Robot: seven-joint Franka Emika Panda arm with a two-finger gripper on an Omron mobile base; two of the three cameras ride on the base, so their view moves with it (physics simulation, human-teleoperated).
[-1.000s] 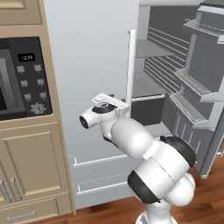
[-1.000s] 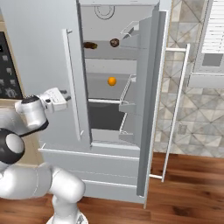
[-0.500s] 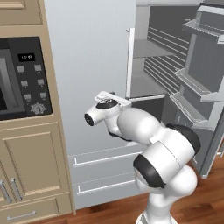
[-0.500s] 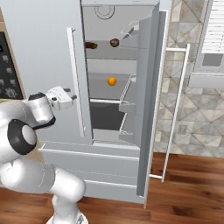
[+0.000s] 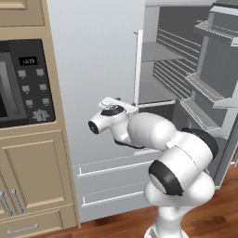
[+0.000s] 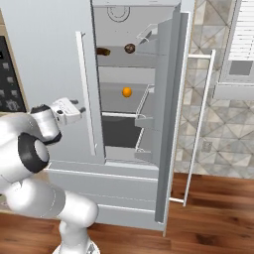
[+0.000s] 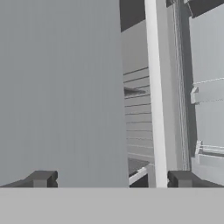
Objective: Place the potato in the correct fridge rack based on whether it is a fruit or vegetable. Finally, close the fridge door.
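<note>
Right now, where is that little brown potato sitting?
In the right base view the potato lies on the fridge rack, the upper shelf, toward its left end. A dark round item sits to its right and the orange ball is one shelf below.

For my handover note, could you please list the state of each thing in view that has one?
Tool: open, empty, in front of the shut left fridge door.
Right fridge door: swung open.
Potato: lying on the upper rack.
Orange ball: on the shelf below.
</note>
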